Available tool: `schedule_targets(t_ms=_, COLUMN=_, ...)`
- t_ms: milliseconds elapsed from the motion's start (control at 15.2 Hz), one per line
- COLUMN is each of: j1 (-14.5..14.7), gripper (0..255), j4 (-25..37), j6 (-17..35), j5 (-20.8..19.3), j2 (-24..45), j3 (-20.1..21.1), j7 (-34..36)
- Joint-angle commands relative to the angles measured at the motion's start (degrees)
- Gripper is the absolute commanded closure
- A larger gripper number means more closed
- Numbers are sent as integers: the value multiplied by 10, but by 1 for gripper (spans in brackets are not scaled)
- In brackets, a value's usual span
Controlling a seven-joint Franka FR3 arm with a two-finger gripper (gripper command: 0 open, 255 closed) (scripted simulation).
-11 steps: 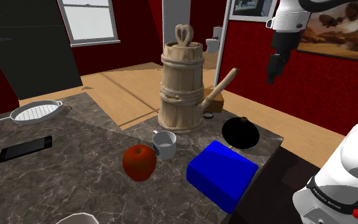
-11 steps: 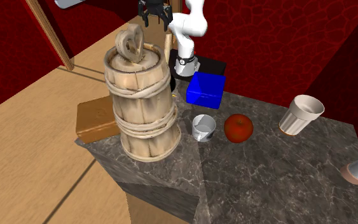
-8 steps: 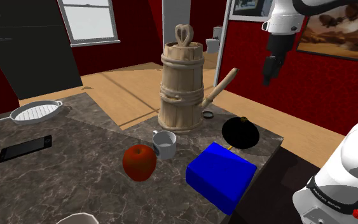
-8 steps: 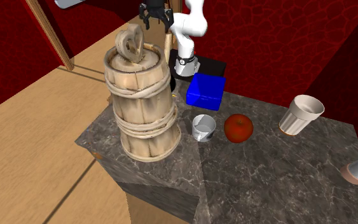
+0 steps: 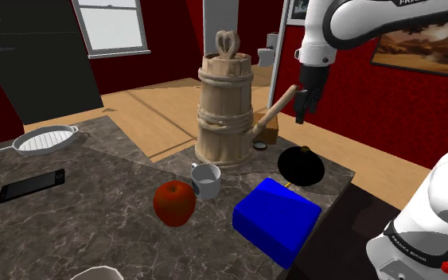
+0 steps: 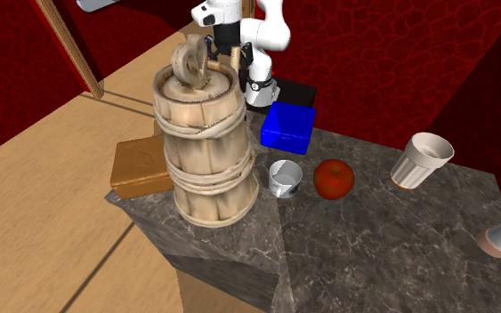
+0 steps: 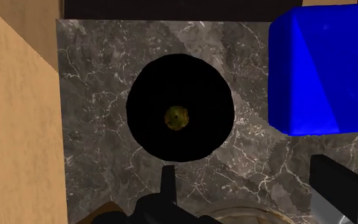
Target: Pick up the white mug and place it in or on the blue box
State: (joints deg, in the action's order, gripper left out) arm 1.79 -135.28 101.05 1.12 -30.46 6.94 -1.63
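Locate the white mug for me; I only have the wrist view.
Observer: The white mug stands on the counter, between the wooden barrel and the red apple.
Operator: Upright?
Observer: Yes, upright, mouth up.
Operator: Tool relative to it?
Observer: The tool hangs above the black round thing, off to the shoulder view's right of the mug and much higher.
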Motion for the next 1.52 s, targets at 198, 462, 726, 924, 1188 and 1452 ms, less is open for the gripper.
schedule_targets(t_ms=198, j1=14, gripper=0, j4=12, j6=72, j5=19, j2=84, j3=35, j7=36)
schedule_targets(t_ms=462, j1=11, gripper=0, j4=49, j6=84, j5=22, j2=19, j3=46, j7=42)
schedule_targets(t_ms=726, j1=16, gripper=0, j4=30, j6=139, j5=30, j2=51, j3=64, j7=64)
schedule_targets(t_ms=924, j1=18, gripper=0, j4=19, j6=194, j5=35, j2=90, j3=84, j7=85)
schedule_targets(t_ms=1188, j1=21, gripper=0, j4=15, j6=265, j5=33, j2=152, j3=109, j7=118)
schedule_targets(t_ms=1452, j1=24, gripper=0, j4=24, j6=333, j5=18, j2=224, j3=133, j7=157)
